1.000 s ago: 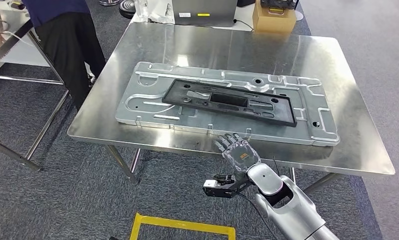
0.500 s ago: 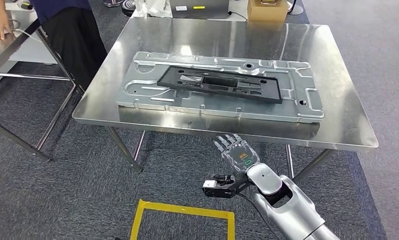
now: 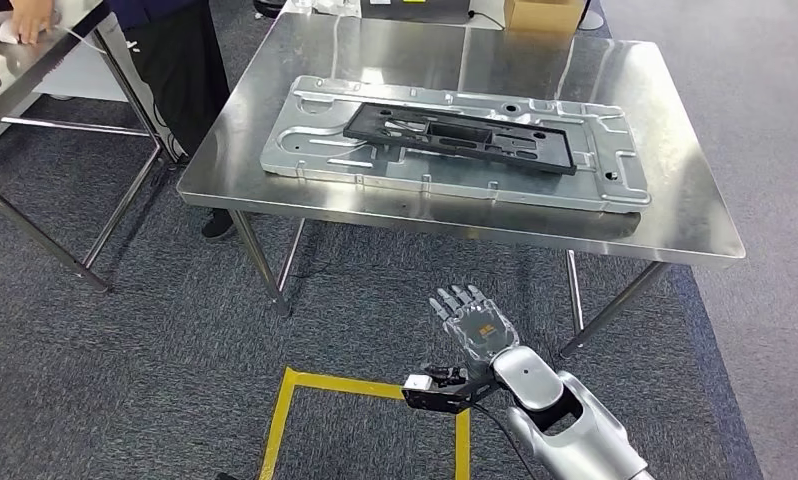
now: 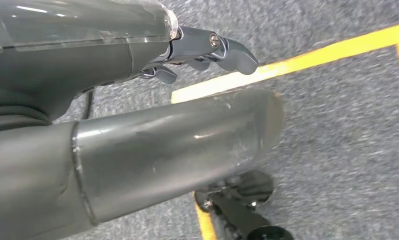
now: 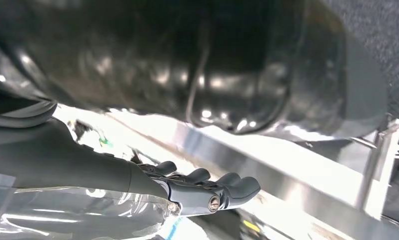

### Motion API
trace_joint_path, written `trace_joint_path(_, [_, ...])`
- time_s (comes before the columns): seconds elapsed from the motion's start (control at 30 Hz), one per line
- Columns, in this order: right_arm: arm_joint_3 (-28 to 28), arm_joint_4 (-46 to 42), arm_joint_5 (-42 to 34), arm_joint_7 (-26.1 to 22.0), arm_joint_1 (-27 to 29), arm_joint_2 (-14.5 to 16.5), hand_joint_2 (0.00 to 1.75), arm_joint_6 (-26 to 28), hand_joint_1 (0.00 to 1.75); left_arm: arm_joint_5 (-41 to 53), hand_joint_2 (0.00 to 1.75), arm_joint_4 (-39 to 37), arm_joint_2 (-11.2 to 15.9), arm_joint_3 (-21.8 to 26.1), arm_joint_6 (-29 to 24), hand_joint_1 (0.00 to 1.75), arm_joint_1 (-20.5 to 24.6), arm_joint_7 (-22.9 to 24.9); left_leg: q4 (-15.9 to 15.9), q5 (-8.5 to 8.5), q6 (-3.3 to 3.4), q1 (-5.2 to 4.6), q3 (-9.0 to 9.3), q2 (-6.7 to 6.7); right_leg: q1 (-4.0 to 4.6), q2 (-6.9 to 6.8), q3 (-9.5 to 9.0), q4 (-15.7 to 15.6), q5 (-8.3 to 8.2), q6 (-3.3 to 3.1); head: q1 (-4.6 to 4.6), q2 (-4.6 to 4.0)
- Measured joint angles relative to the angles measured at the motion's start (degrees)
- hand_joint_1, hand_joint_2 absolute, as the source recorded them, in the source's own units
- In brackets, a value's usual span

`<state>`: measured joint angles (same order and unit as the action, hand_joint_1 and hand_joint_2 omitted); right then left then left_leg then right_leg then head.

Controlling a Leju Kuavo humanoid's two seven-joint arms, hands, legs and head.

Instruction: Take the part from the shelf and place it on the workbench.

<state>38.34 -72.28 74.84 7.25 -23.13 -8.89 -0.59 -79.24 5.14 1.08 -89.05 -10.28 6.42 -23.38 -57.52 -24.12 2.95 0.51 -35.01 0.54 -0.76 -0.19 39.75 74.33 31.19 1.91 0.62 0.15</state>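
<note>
Currently right hand (image 3: 473, 322) hangs over the carpet short of the surface's (image 3: 675, 215) near edge, fingers (image 3: 453, 297) apart, holding nothing. Left hand (image 4: 137, 45) fingers loosely extended, empty. Black part (image 3: 460, 133) lies flat on the grey panel (image 3: 615, 160) mid-surface, long axis running parallel to the near edge.

We find the head view evenly lit and sharp, with soft glare on the steel table (image 3: 665, 215). Both wrist views are blurred, with strong white glare in the right one.
</note>
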Motion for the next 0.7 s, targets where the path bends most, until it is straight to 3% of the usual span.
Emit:
trace_joint_path(0.07, [-1.4, -1.0, -0.2, 0.4, 3.3, -0.1, 0.00, 2.3, 0.00, -0.4, 0.00, 0.0, -0.2, 0.0, -0.2, 0.00, -0.1, 0.0, -0.5, 0.99, -0.34, -0.05, -1.49, -0.11, 0.14, -0.03, -6.23, -6.6, -1.84, -0.50, -0.01, 0.00])
trace_joint_path(0.13, [-3.9, -2.7, -1.0, 0.5, 7.6, 0.0, 0.00, 6.0, 0.00, -1.0, 0.00, 0.0, -0.4, 0.2, -0.6, 0.00, -0.2, -0.1, -0.9, 1.84, -0.92, -0.16, -2.26, -0.23, 0.46, -0.07, -12.18, -14.6, -0.41, -1.24, -0.02, 0.00])
trace_joint_path(0.17, [-5.6, -3.7, -1.7, 0.5, 10.3, 0.1, 0.00, 8.1, 0.00, -1.4, 0.00, 0.0, -0.5, 0.3, -0.7, 0.00, -0.3, -0.2, -0.9, 2.29, -1.27, -0.15, -2.40, -0.26, 0.68, -0.09, -13.67, -16.9, 0.38, -1.56, -0.03, 0.00])
trace_joint_path(0.2, [-7.4, -4.6, -2.4, 0.4, 13.2, 0.3, 0.00, 10.2, 0.00, -1.7, 0.00, 0.0, -0.6, 0.5, -0.9, 0.00, -0.5, -0.3, -0.8, 2.83, -1.69, -0.19, -2.50, -0.30, 0.75, -0.12, -13.91, -17.9, 0.47, -1.87, -0.03, 0.00])
trace_joint_path(0.27, [-10.6, -6.0, -3.3, 0.0, 18.4, 0.7, 0.00, 12.9, 0.00, -2.2, 0.00, 0.0, -0.6, 0.8, -1.0, 0.00, -0.9, -0.4, -1.2, 2.04, -2.45, -0.01, -2.96, -0.38, 0.57, -0.30, -13.04, -18.2, -0.70, -2.62, -0.04, 0.00])
trace_joint_path(0.33, [-12.7, -6.9, -3.6, -0.4, 21.7, 1.1, 0.00, 13.7, 0.00, -2.4, 0.00, 0.0, -0.7, 0.9, -1.1, 0.00, -1.2, -0.4, -5.0, -3.03, -3.16, 0.20, -4.33, -0.43, 0.32, -0.42, -11.49, -18.4, -2.21, -3.42, -0.04, 0.00])
trace_joint_path(0.4, [-14.1, -7.7, -3.9, -0.5, 23.7, 1.5, 0.00, 13.9, 0.00, -2.4, 0.00, 0.0, -0.7, 1.0, -1.1, 0.00, -1.2, -0.4, -12.1, -8.65, -3.79, 0.27, -5.83, -0.44, 0.40, -0.39, -9.60, -18.3, -3.66, -3.70, -0.05, 0.00])
trace_joint_path(0.43, [-14.8, -7.9, -4.4, -0.4, 24.7, 1.8, 0.00, 14.4, 0.00, -2.6, 0.00, 0.0, -0.7, 1.0, -1.2, 0.00, -1.1, -0.4, -15.2, -9.60, -4.00, 0.28, -6.00, -0.44, 0.43, -0.43, -8.60, -18.1, -4.35, -3.62, -0.05, 0.00])
trace_joint_path(0.47, [-15.8, -8.2, -5.4, -0.3, 25.9, 2.1, 0.00, 15.1, 0.00, -2.8, 0.00, 0.0, -0.7, 1.2, -1.2, 0.00, -1.1, -0.5, -17.0, -9.08, -4.14, 0.28, -5.48, -0.43, 0.43, -0.52, -7.53, -17.8, -4.96, -3.49, -0.05, 0.00])
trace_joint_path(0.5, [-17.2, -8.4, -6.9, -0.5, 27.5, 2.5, 0.00, 16.5, 0.00, -3.1, 0.00, 0.0, -0.7, 1.3, -1.3, 0.00, -1.1, -0.7, -16.9, -7.46, -4.16, 0.29, -4.00, -0.43, 0.42, -0.62, -6.48, -17.5, -5.43, -3.31, -0.05, 0.00])
trace_joint_path(0.53, [-19.0, -8.6, -8.8, -1.1, 29.3, 3.1, 0.00, 18.2, 0.00, -3.5, 0.00, 0.0, -0.7, 1.5, -1.5, 0.00, -1.1, -0.9, -14.9, -5.75, -4.08, 0.29, -1.58, -0.45, 0.41, -0.72, -5.49, -17.1, -5.81, -3.10, -0.05, 0.00])
trace_joint_path(0.57, [-21.2, -8.7, -11.0, -2.4, 31.4, 3.8, 0.00, 19.8, 0.00, -3.9, 0.00, 0.0, -0.7, 1.7, -1.8, 0.00, -1.2, -1.3, -11.4, -5.07, -3.88, 0.27, 1.79, -0.54, 0.44, -0.82, -4.66, -16.7, -6.12, -2.85, -0.06, 0.00])
trace_joint_path(0.63, [-26.5, -8.1, -16.5, -7.5, 35.1, 5.9, 0.00, 21.5, 0.00, -4.7, 0.00, 0.0, -0.7, 2.2, -2.5, 0.00, -1.3, -1.9, -2.8, -6.82, -3.10, 0.07, 8.28, -0.76, 0.61, -0.96, -3.62, -15.9, -6.71, -2.30, -0.05, 0.00])
trace_joint_path(0.67, [-29.7, -7.1, -19.0, -11.1, 36.4, 7.3, 0.00, 21.2, 0.00, -5.1, 0.00, 0.0, -0.7, 2.4, -2.8, 0.00, -1.4, -2.2, 0.1, -8.11, -2.62, -0.08, 10.15, -0.83, 0.67, -1.02, -3.42, -15.6, -7.09, -2.02, -0.05, 0.00])
trace_joint_path(0.7, [-33.7, -5.6, -20.8, -15.1, 37.4, 8.9, 0.00, 20.1, 0.00, -5.5, 0.00, 0.0, -0.8, 2.6, -3.1, 0.00, -1.5, -2.4, 1.7, -8.70, -2.09, -0.19, 10.86, -0.80, 0.69, -1.04, -3.33, -15.6, -7.52, -1.69, -0.04, 0.00])
